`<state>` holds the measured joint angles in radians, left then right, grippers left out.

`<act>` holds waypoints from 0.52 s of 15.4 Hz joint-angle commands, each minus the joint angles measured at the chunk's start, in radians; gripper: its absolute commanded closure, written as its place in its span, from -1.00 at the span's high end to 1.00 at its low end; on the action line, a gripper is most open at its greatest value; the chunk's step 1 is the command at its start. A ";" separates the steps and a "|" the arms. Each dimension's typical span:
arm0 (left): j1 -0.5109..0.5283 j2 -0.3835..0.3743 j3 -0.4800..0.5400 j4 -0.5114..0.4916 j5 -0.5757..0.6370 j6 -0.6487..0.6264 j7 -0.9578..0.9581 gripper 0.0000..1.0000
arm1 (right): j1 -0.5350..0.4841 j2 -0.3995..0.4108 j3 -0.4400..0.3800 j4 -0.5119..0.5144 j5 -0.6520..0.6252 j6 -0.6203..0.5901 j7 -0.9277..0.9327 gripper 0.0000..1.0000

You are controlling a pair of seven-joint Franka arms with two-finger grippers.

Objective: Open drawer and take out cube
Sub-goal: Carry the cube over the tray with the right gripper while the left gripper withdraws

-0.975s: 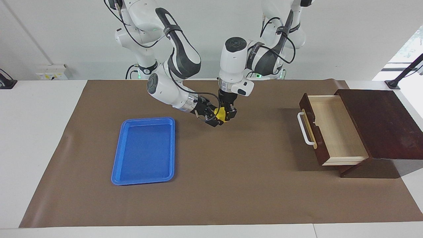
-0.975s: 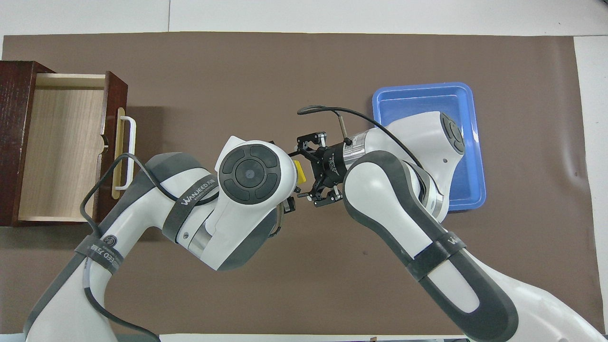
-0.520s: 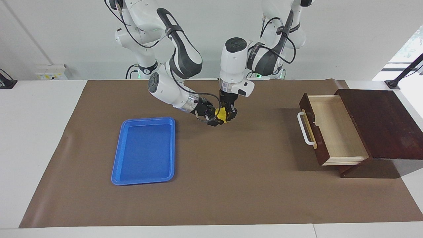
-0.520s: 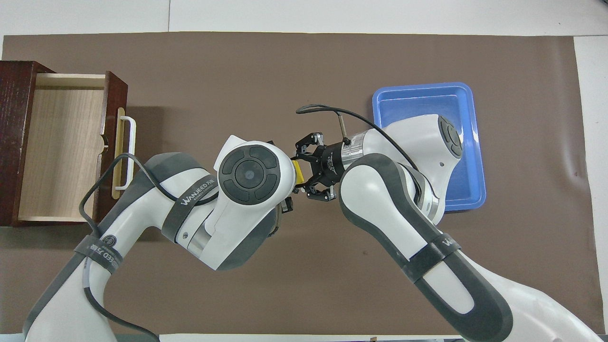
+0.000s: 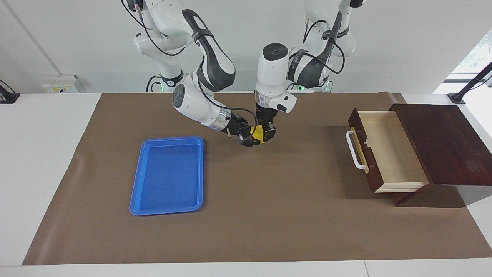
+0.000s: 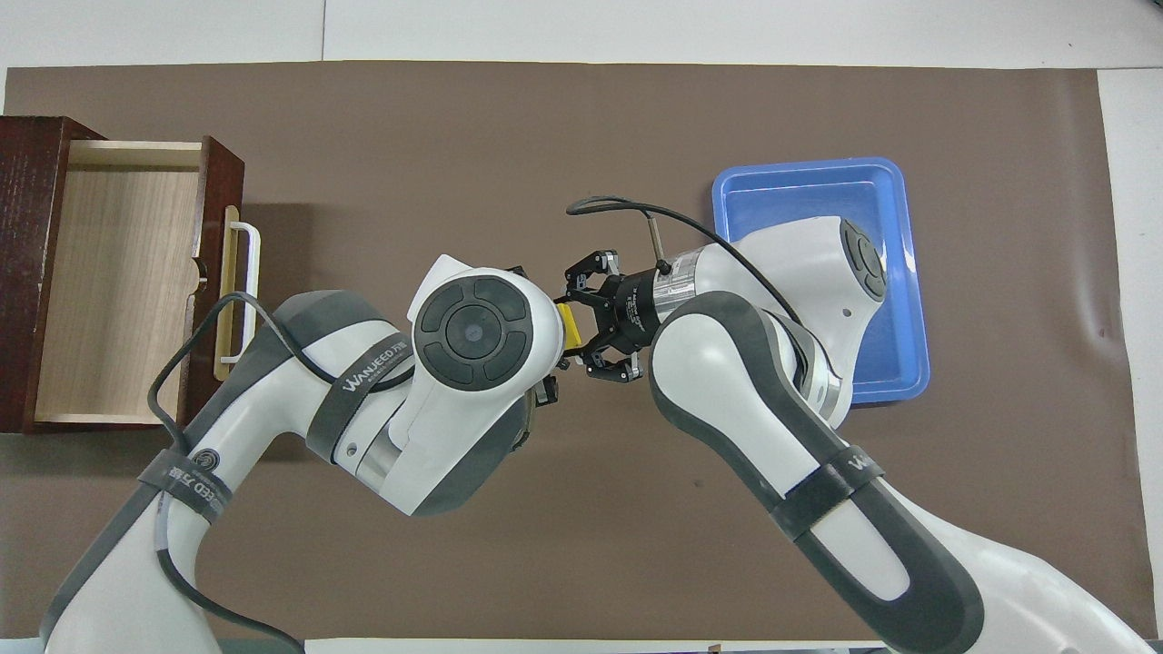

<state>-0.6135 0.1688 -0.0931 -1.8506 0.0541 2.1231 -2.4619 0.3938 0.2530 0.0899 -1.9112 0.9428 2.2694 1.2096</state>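
Brown mat (image 5: 246,215), small yellow cube (image 5: 258,133) aloft.

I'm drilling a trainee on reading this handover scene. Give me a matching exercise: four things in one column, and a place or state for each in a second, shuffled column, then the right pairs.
Things
1. cube
2. drawer
3. blue tray
4. right gripper

Places or states
A. pulled out, nothing visible inside
B. shut on the yellow block, above the mat
C. flat on the mat toward the right arm's end, nothing in it
D. held in the air between the two grippers, over the middle of the mat

Pairs: 1-D, 2-A, 3-C, 4-B
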 commanded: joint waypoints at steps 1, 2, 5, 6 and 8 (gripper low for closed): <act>0.024 -0.011 0.012 0.019 0.010 -0.066 0.085 1.00 | -0.003 0.009 0.001 0.023 0.031 0.012 0.011 -1.00; 0.065 -0.011 0.012 0.019 0.018 -0.077 0.131 1.00 | -0.009 0.009 0.001 0.026 0.031 0.007 0.011 -1.00; 0.219 -0.006 0.012 0.013 0.018 -0.077 0.257 1.00 | -0.015 0.009 -0.007 0.043 0.031 -0.028 0.013 -1.00; 0.272 -0.003 0.012 0.013 0.018 -0.077 0.326 1.00 | -0.042 0.009 -0.009 0.047 0.031 -0.053 0.018 -1.00; 0.369 0.000 0.012 0.014 0.018 -0.077 0.485 1.00 | -0.114 0.000 -0.010 0.044 0.027 -0.100 0.021 -1.00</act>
<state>-0.3287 0.1696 -0.0692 -1.8378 0.0636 2.0654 -2.1003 0.3587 0.2533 0.0780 -1.8846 0.9439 2.2340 1.2288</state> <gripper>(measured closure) 0.000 0.427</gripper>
